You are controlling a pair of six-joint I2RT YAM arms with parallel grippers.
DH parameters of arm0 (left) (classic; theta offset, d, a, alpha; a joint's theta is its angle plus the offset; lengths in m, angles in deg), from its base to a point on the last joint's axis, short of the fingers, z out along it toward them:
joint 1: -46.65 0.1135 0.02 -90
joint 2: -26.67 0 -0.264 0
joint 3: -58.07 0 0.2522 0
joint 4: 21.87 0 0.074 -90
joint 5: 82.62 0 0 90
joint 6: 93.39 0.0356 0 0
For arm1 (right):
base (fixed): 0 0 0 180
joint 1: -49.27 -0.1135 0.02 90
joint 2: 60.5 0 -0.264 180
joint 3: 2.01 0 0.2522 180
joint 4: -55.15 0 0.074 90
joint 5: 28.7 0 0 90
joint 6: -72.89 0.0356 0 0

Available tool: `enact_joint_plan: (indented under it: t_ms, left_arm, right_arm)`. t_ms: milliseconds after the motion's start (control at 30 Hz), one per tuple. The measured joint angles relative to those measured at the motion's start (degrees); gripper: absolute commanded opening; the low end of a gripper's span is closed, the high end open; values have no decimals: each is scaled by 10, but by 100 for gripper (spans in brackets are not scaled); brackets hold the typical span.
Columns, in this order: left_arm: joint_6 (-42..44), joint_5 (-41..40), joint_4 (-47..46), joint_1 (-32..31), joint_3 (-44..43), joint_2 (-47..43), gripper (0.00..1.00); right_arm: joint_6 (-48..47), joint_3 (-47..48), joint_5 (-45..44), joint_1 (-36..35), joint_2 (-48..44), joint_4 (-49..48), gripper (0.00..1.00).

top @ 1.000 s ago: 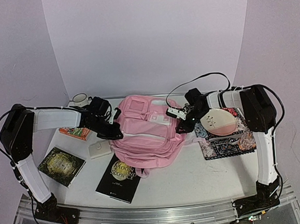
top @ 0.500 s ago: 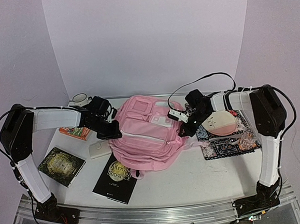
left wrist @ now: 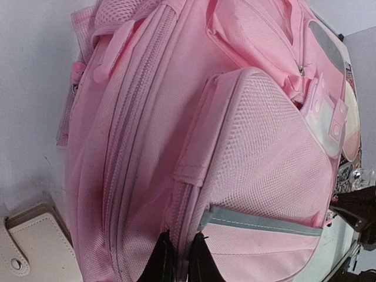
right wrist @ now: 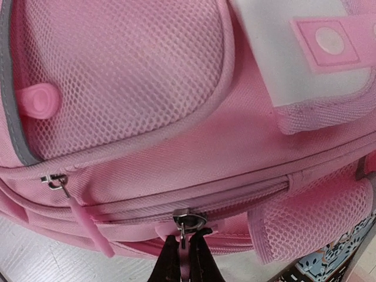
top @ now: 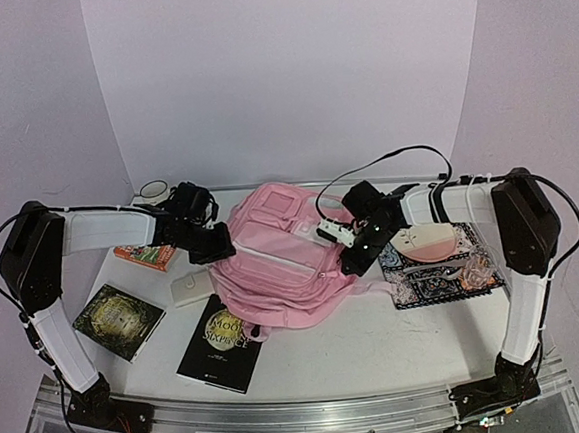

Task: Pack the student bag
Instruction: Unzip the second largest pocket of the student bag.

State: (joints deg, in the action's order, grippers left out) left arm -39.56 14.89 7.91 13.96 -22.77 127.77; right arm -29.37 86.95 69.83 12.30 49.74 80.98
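2 pincers clenched: right pincer (right wrist: 182,244) just closed on zipper pull (right wrist: 183,226); left pincer (left wrist: 180,242) pinches student bag (top: 283,267) fabric. Bag still mid-table. Judgement: unzipping can start.

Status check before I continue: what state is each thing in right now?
student bag: lying front up, visible zips look closed.
left gripper: shut on student bag fabric.
right gripper: shut on zipper pull.
black book: closed, flat.
mug: upright.
plate: right way up on patterned mat.
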Motion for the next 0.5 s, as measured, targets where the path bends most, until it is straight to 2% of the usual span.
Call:
enact_joint_plan:
  t_ms: [267,500]
  left_arm:
    - [-78,-32,-94,0,42,0,0]
    - [-129,-79,-142,-7,72,-9,0]
  right_arm:
    - [64,15,-6,-72,0,40,0]
    - [111,68,17,-128,0,73,0]
